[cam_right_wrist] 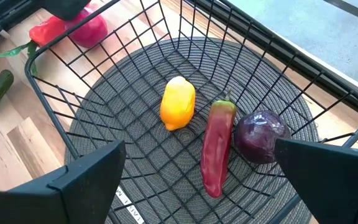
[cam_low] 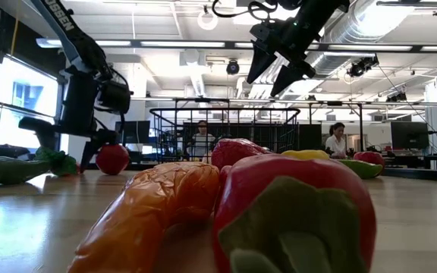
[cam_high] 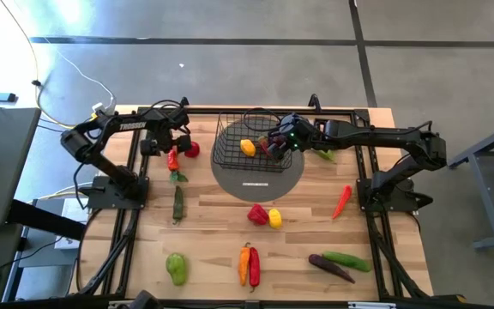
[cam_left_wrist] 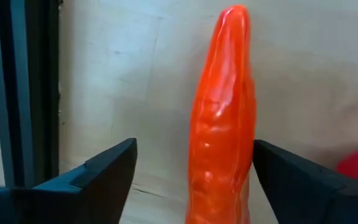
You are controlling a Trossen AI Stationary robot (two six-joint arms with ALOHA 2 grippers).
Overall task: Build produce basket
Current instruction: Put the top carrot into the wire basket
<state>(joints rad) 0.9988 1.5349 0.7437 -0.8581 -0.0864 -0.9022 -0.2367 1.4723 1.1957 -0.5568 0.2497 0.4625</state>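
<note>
The black wire basket (cam_high: 247,142) stands on a round grey mat (cam_high: 257,176) and holds a yellow pepper (cam_right_wrist: 178,102), a long red pepper (cam_right_wrist: 216,149) and a round purple piece (cam_right_wrist: 261,135). My right gripper (cam_right_wrist: 201,168) hangs open above the basket, with nothing between its fingers. My left gripper (cam_high: 171,146) points down, open, over a long red-orange pepper (cam_left_wrist: 219,124) that lies flat on the table left of the basket. Its fingers stand on either side of the pepper, across it. A red tomato (cam_high: 192,149) lies close beside it. My left gripper comes at the red-orange pepper from above, fingers across its length. One finger (cam_left_wrist: 291,180) stands right at the pepper's side (cam_left_wrist: 244,155), and I cannot tell whether it touches. The other finger (cam_left_wrist: 104,174) is clear of it. The pepper lies on the table.
Loose produce lies on the near half of the table: a cucumber (cam_high: 178,202), a red and a yellow piece (cam_high: 265,216), a red chilli (cam_high: 341,201), a green pear (cam_high: 176,267), orange and red peppers (cam_high: 248,264), an eggplant (cam_high: 331,268). A dark frame rail (cam_left_wrist: 17,93) runs beside the left gripper.
</note>
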